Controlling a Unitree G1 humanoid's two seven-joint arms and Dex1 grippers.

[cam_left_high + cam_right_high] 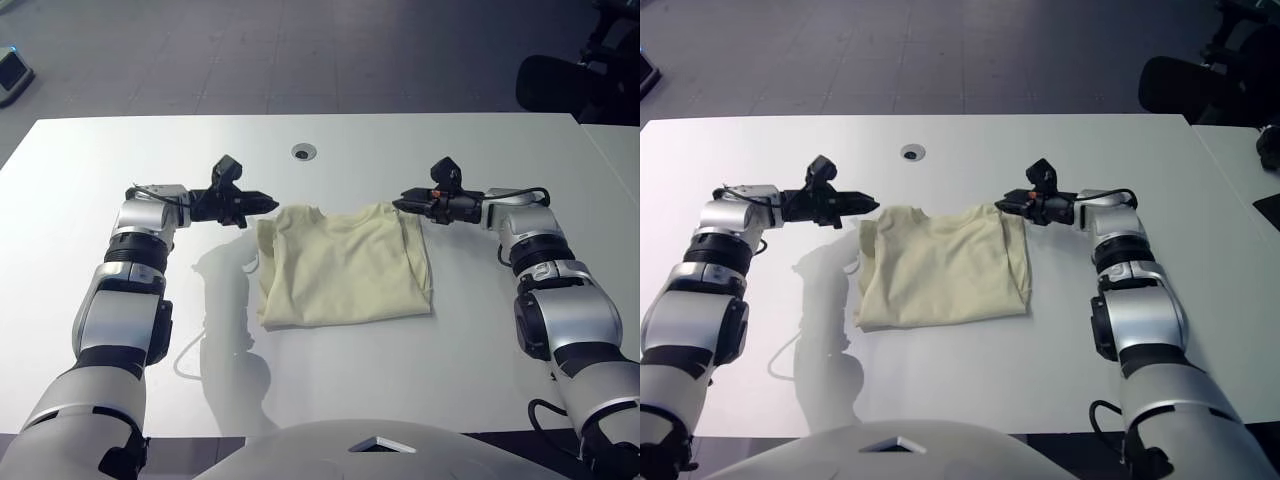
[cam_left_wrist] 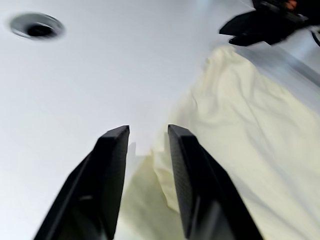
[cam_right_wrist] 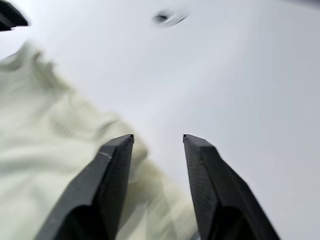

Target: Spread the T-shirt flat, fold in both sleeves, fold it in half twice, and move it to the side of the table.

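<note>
**Sleeves in, first halving fold made, second not yet**

The T-shirt [image 1: 345,265] is laid on the table [image 1: 100,170], directly between the two sets of fingertips, with its collar end level with them. The left gripper [image 1: 268,205] is held just off one top corner. Its fingers [image 2: 117,145] are spread and nothing is pinched; the cloth edge is seen just under and past the tips. The right gripper [image 3: 157,140] is set at the other top corner, its fingers [image 3: 202,155] also spread and empty, with cloth under one finger and bare table under the other. Contact with the cloth cannot be told. A cable hole [image 1: 303,152] is seen beyond the tips, well apart.

The shirt is seen as a compact near-rectangle with doubled side edges, so spreading and both sleeve folds are judged done. The collar is exposed, but the first halving is judged made. One half-fold and the move to the table side are left. The left side edge, near the bottom corner, likely needs to be pinched next.
</note>
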